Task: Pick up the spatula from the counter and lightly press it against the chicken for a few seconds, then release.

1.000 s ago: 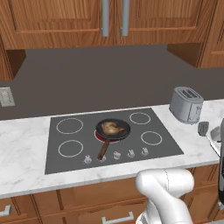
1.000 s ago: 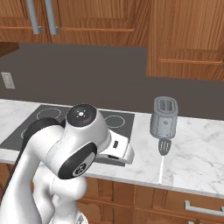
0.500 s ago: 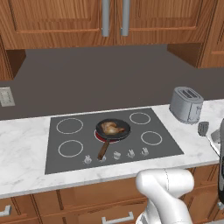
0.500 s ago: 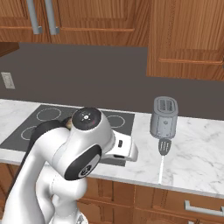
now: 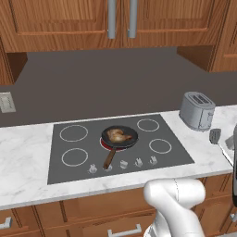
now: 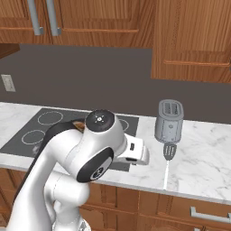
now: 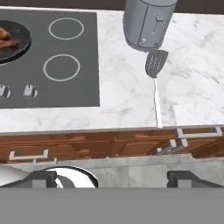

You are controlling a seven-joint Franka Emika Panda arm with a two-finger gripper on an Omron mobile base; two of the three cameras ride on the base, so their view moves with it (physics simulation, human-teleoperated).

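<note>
The claw hung out past the front edge of the counter, its tips wide apart and holding nothing. Ahead of it and to the right, the spatula lay flat on the marble. Its head was just beside the toaster and its thin handle ran back toward the counter's edge. The chicken sat in the pan on the cooktop, well apart to the left.

The step in hand looked to be the reach. It would go best if the claw came over the handle's middle or near end, away from the toaster, with the jaws turned across the handle. It should then sink low before closing, as the handle lay thin on the stone and could slip. A hold far from the head would leave the blade free for pressing.

Against the earlier right base pictures, the arm had swung a little rightward, toward the spatula. The spatula, toaster and pan lay as they had.
</note>
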